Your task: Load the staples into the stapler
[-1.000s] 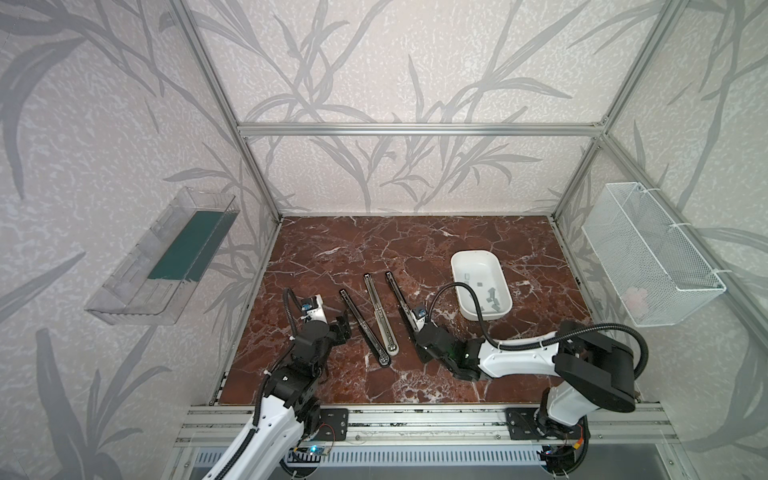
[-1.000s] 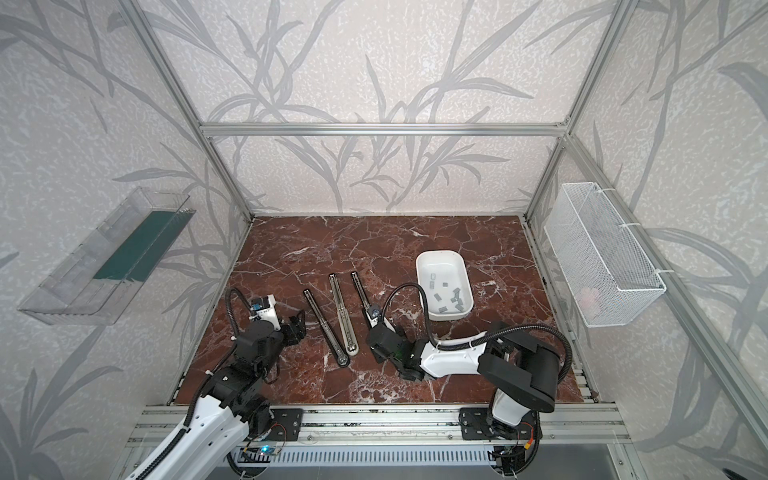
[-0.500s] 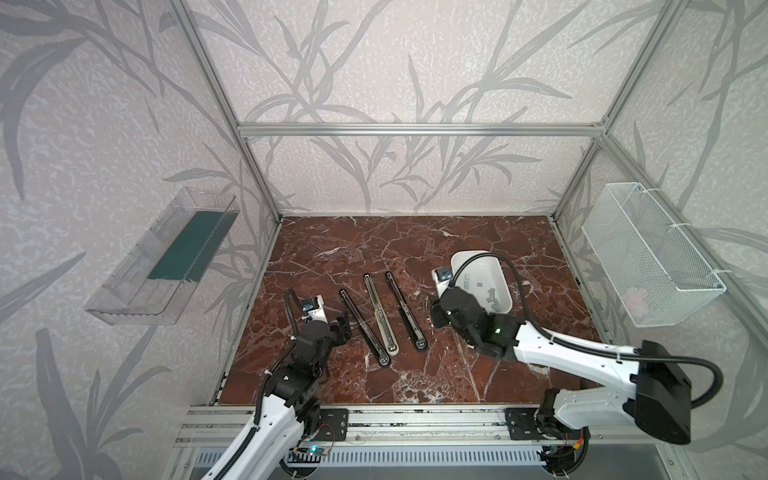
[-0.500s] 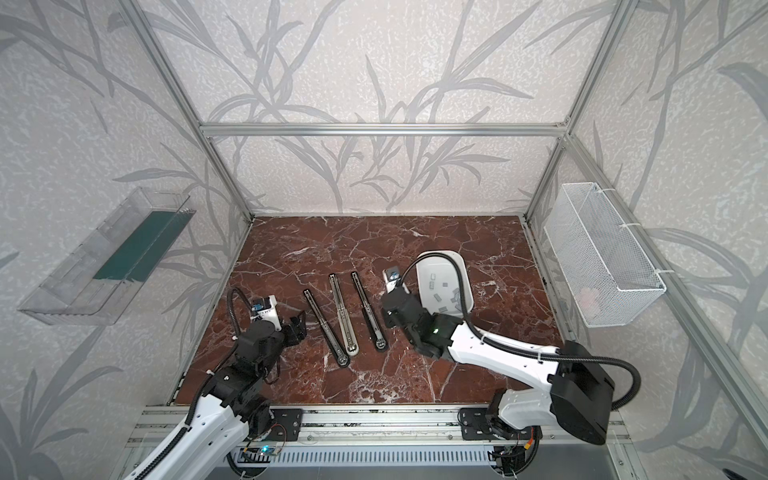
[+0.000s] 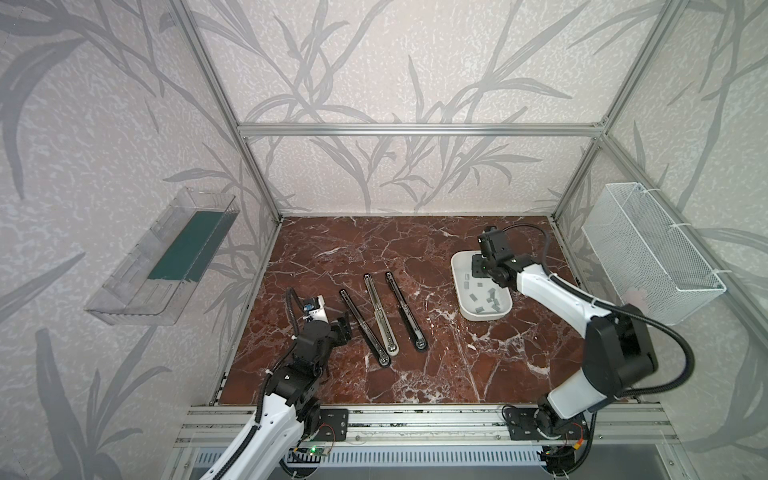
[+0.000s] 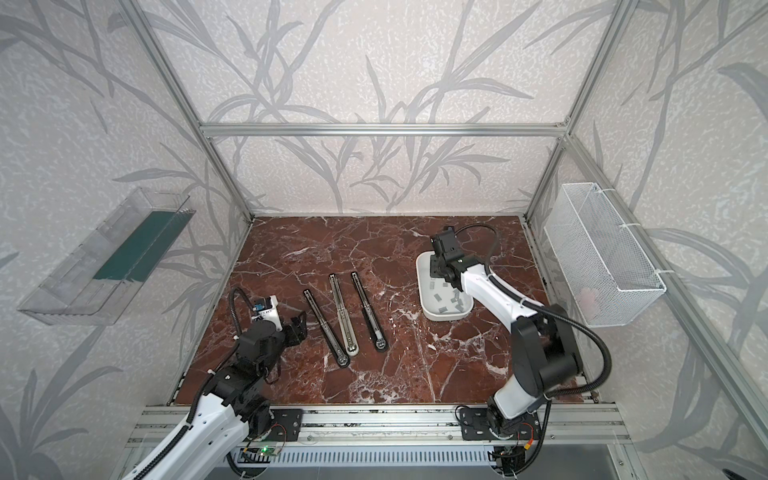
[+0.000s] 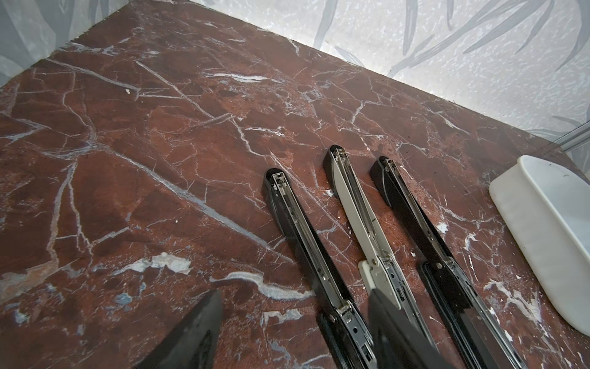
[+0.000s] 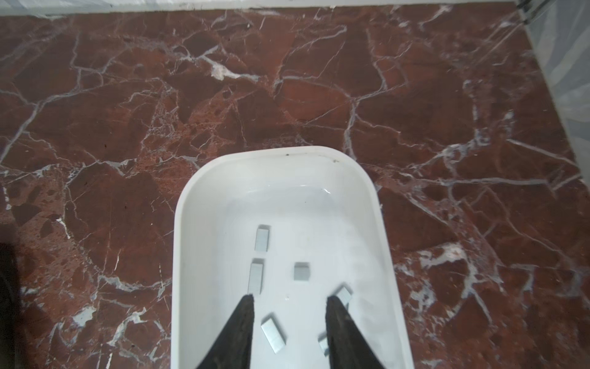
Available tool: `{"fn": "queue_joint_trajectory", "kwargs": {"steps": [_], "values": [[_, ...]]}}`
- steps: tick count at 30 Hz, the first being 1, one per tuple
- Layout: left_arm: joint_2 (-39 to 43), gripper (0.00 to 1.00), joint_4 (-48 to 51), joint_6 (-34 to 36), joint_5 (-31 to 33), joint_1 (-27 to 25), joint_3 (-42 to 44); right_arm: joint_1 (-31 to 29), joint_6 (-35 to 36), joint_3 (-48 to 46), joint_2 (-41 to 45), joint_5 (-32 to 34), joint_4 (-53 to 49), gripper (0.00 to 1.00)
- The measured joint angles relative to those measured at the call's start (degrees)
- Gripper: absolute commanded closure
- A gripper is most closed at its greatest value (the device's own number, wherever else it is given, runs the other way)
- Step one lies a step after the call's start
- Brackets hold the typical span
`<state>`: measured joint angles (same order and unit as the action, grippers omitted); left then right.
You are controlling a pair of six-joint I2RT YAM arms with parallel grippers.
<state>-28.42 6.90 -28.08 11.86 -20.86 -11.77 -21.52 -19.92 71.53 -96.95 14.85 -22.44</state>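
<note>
Closest to you, the left gripper (image 5: 341,329) hung low over the red marble table (image 5: 457,365), just beside the near halves of the staplers (image 5: 380,316). Its fingers (image 7: 198,332) were spread wide and pinched nothing; they did not touch the table. A little farther, the three staplers lay opened flat, side by side and nearly parallel, each apart from its neighbour: a black one, a pale one between, and a second black one. Their metal channels faced up, but they were too small for me to tell whether anything lay inside. Farther again, on the right arm's side and well apart from the staplers, stood the white tray (image 5: 484,318). The staples (image 8: 301,271) were in this tray, as loose grey strips scattered on its floor, most of them in the near half. The right gripper (image 8: 290,298) pointed down into the tray above its far half. Its two fingers stood moderately apart with only the white floor and strips lying on it showing between them, so they held no strip, though one strip lay just beside a fingertip. Farthest from you, a clear bin (image 5: 162,257) hung on one side wall and a wire basket (image 5: 648,253) on the opposite wall.
</note>
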Motion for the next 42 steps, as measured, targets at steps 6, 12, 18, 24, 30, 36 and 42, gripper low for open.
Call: {"fn": "queue_joint_trajectory", "kwargs": {"steps": [6,12,18,24,30,36,42], "values": [[2.62,0.26,0.17,-0.02,0.35,0.0,0.17,1.4,0.07,15.34,-15.69,-3.93,-6.73,0.63],[4.11,0.26,0.5,-0.02,0.55,0.0,0.7,1.44,0.11,16.92,-20.63,-5.25,-10.49,0.63],[4.09,0.26,0.5,-0.02,0.55,0.0,0.7,1.44,0.44,19.28,-23.93,-5.9,-12.17,0.63],[3.89,0.26,0.5,-0.02,0.55,0.04,0.7,1.42,0.48,19.39,-24.63,-5.9,-12.55,0.66],[3.89,0.26,0.5,-0.02,0.55,0.04,0.7,1.44,0.48,19.61,-25.7,-5.9,-12.66,0.69],[3.89,0.26,0.5,-0.02,0.55,0.04,0.7,1.68,0.48,19.76,-26.47,-5.92,-12.63,0.7],[3.89,0.26,0.5,-0.02,0.55,0.04,0.7,1.77,0.44,20.61,-27.12,-6.1,-12.61,0.8]]}}
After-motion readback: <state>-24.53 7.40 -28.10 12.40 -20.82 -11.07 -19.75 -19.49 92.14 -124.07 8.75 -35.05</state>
